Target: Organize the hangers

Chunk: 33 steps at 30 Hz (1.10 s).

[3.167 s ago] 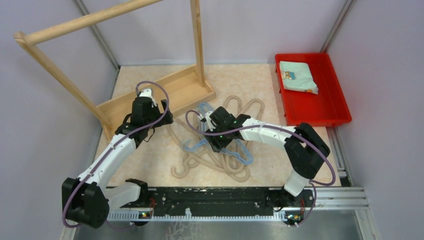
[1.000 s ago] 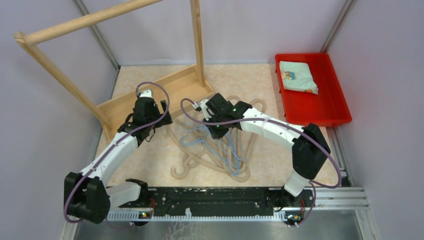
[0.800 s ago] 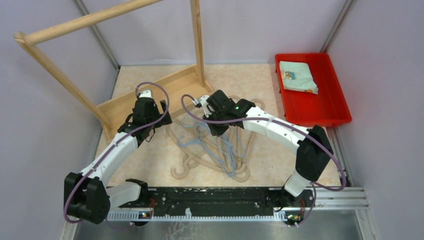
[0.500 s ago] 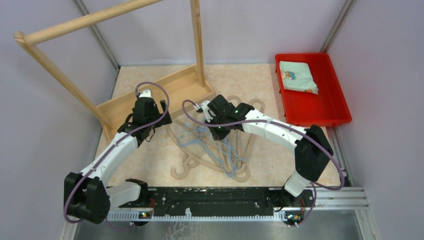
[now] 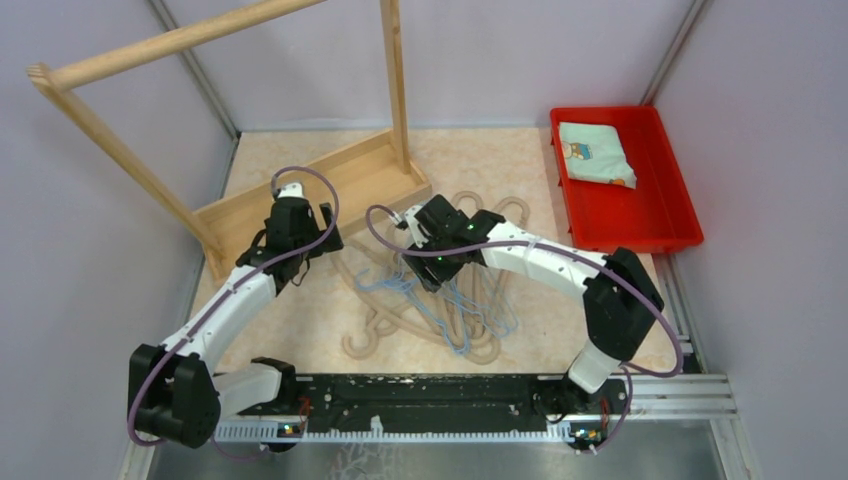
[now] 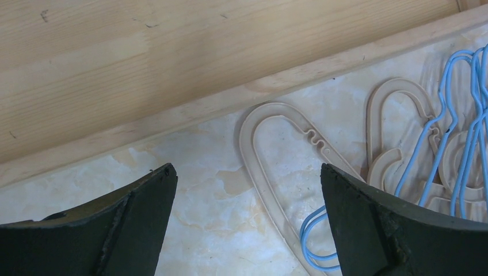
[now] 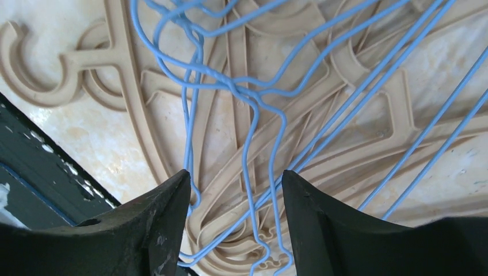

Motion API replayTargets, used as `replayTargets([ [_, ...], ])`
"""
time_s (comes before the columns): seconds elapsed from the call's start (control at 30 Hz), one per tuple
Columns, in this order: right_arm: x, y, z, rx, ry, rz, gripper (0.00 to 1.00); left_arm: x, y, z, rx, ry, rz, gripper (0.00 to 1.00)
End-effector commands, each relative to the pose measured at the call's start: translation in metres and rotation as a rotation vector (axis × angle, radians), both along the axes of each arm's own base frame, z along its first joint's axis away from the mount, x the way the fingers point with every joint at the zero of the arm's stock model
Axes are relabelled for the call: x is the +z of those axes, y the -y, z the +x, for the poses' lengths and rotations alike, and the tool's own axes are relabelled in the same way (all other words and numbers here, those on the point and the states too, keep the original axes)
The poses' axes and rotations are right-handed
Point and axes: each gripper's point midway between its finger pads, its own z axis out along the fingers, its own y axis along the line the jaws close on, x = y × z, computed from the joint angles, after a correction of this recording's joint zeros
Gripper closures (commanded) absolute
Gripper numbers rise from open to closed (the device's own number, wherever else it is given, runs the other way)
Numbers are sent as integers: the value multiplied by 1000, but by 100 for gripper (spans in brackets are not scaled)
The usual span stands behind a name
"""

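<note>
Sorting looks barely begun: the hangers (image 5: pixel 440 305) lie in one tangled heap on the worktop (image 5: pixel 300 320), roughly in the middle, just near and right of the wooden rack (image 5: pixel 330 190), and no hanger shows on its rail (image 5: pixel 180 40). The beige hangers (image 5: pixel 395 325) lie flat at the bottom, crossing one another. The blue wire hangers (image 7: pixel 247 98) sprawl over them, their hooks and necks twisted together. The right gripper (image 7: pixel 236 184) hangs low over the middle of the heap, its jaws a modest way apart; several blue strands run through the gap, one close against the left finger, but nothing looks pinched. The left gripper (image 6: pixel 247 172) hovers with jaws wide and empty above bare worktop beside the rack's base board, with the looped end of one beige hanger just beyond its fingertips. At the far right a red tray (image 5: pixel 660 215) holds a folded cloth (image 5: pixel 595 152), well apart from the heap. The step in hand appears to be picking one blue hanger out of the knot. The next move calls for closing on a single wire near its hook, not on two strands at once, then lifting slowly so the others slip free; thin wire may slide in the jaws or drag its neighbours along
</note>
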Motion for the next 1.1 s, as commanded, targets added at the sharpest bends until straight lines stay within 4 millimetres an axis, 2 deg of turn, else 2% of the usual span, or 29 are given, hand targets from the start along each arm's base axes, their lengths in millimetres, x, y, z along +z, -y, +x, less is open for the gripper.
replayTargets([
  [0.0,15,-31,24,7,54,64,40,1,-1,4,17,20,-14,0],
  [0.27,-21,-38,34,-26,6,46,45,3,-5,5,12,21,25,0],
  [0.5,-23,-33,44,-77,12,48,47,-3,-8,2,14,6,37,0],
  [0.77,-49,-15,41,-100,-24,-2,50,-6,-7,2,11,0,37,0],
  [0.93,-58,-6,43,-118,-35,-12,51,-6,-8,1,13,0,42,0],
  [1.07,-51,-6,44,-116,-36,4,63,-6,-8,2,13,0,42,0],
])
